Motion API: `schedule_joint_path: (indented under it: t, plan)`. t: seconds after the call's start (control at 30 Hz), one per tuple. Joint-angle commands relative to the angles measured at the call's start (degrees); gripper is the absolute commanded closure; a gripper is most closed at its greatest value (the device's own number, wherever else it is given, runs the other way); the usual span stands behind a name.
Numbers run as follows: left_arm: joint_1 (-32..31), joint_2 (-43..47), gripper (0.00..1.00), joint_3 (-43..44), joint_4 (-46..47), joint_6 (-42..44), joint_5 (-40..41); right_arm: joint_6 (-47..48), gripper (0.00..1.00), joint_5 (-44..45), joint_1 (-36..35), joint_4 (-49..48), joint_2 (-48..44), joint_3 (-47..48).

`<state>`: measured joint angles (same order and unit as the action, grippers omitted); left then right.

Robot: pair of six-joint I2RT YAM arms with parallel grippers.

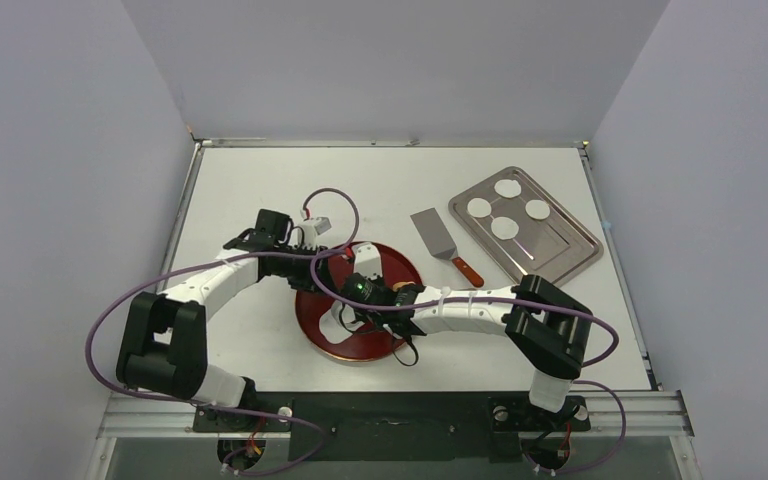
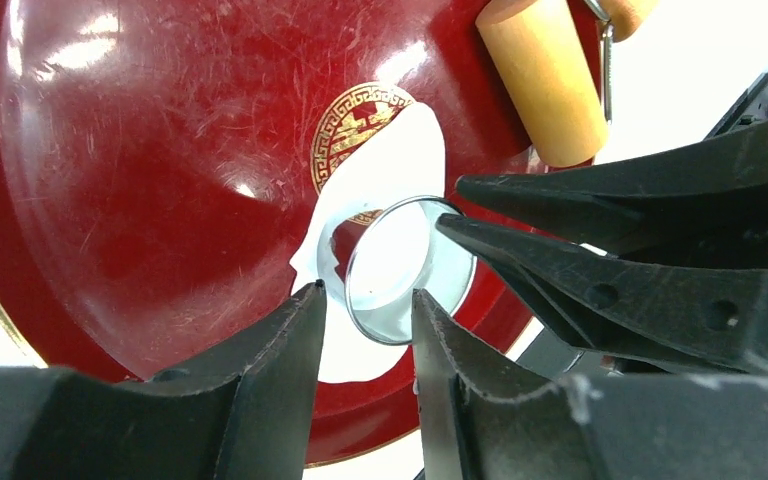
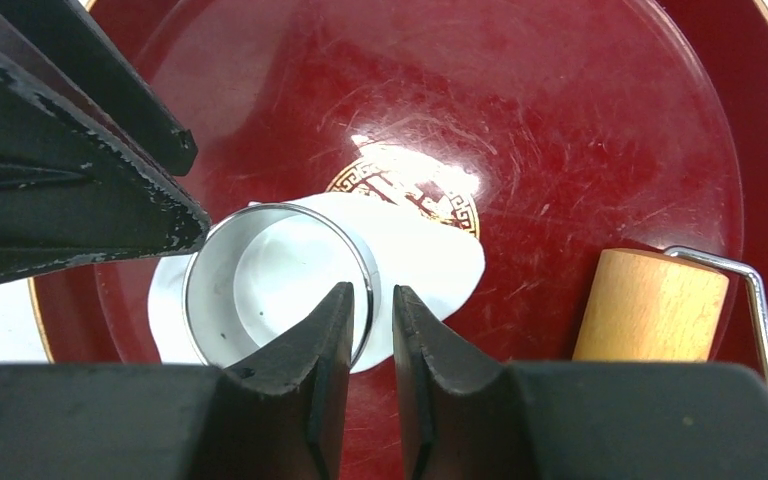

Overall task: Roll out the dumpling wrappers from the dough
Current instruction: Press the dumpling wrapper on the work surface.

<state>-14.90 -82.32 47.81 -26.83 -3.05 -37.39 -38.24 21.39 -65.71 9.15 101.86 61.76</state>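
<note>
— Where is the dough (image 3: 430, 255) lying?
— Flattened mid-plate (image 3: 580, 150), long axis running lower left to right.
— Fingers?
— Right fingers (image 3: 371, 305) are pinching the ring cutter (image 3: 280, 285) wall; left fingers (image 2: 368, 305) are standing apart beside it.

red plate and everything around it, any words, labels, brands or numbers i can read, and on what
No readable word, brand or number in any view.
Red plate: a gold emblem with a key-pattern ring at its centre, half hidden by the dough; an ornament, not legible text.
Ring cutter, rolling pin, spatula, metal tray: no markings seen.

Dough (image 3: 430, 255) partly under ring (image 3: 280, 275) — roller (image 3: 650, 305) cropped
</note>
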Motion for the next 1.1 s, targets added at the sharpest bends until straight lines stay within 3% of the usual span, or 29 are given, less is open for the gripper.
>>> schedule_joint_path:
  t: [0.0,0.33,0.5,0.8,1.07]
  plan:
    - [-0.2,-3.3,0.67,-0.4,1.3,-1.4,-0.6,0.1,0.82,2.7,-0.1,0.1,-2.3,2.2]
    - [-1.3,-5.8,0.69,-1.1,2.7,-2.3,0.5,-0.6,0.84,2.4,-0.1,-1.3,-2.1,0.7]
    - [-1.0,-8.3,0.76,-1.4,3.3,-2.7,-0.1,-0.6,0.86,1.9,-0.1,-2.4,-1.9,0.3]
    - [-0.6,-9.3,0.8,-2.2,4.6,-3.0,-0.5,-1.2,0.91,1.3,0.0,-3.6,-1.0,-0.7]
    - [-0.5,-8.9,1.0,-3.9,6.4,-3.7,0.1,-2.0,0.98,1.4,0.0,-6.6,-1.5,-4.4]
